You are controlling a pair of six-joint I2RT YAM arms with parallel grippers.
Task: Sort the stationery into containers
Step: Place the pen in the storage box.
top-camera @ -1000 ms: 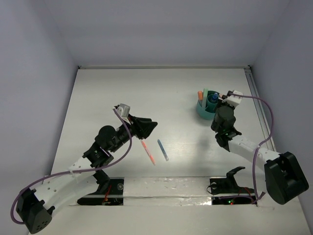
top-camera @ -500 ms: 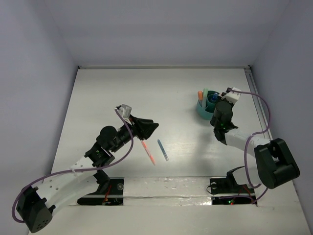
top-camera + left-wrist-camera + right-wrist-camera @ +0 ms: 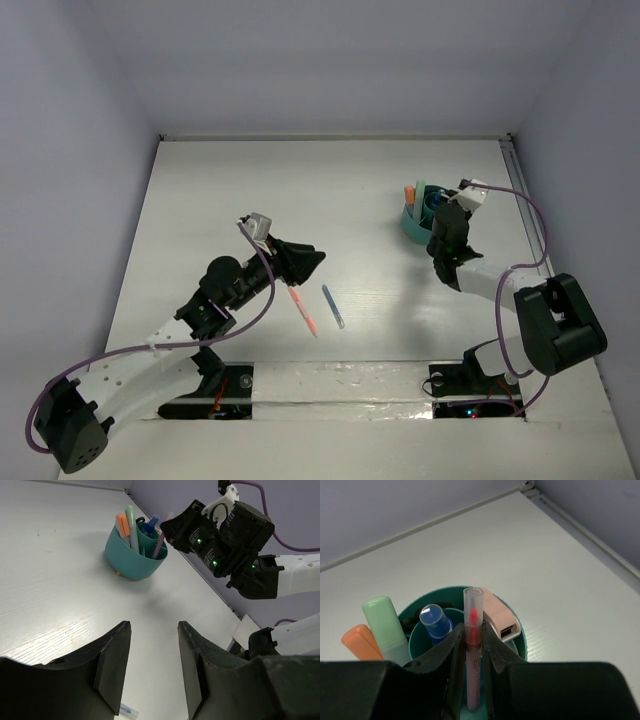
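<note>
My right gripper (image 3: pixel 471 630) is shut on a pink pen (image 3: pixel 473 605) with a clear cap and red tip. The pen stands upright inside the teal cup (image 3: pixel 521 641). The cup also holds a green marker (image 3: pixel 385 622), an orange marker (image 3: pixel 359 642), a blue-capped bottle (image 3: pixel 434 621) and a pink item with a metal-lined slot. From above, the right gripper (image 3: pixel 441 212) sits over the cup (image 3: pixel 412 226). My left gripper (image 3: pixel 312 258) hangs open and empty above an orange pen (image 3: pixel 304 310) and a blue pen (image 3: pixel 333 306) lying on the table.
In the left wrist view the cup (image 3: pixel 131 562) stands ahead of the open fingers (image 3: pixel 117 645), with the right arm (image 3: pixel 225 535) just beyond it. The side wall and a rail (image 3: pixel 522 190) run close to the right of the cup.
The right arm has swung its elbow in toward its base while the gripper kept the pink pen over the cup. The left gripper has barely shifted.
</note>
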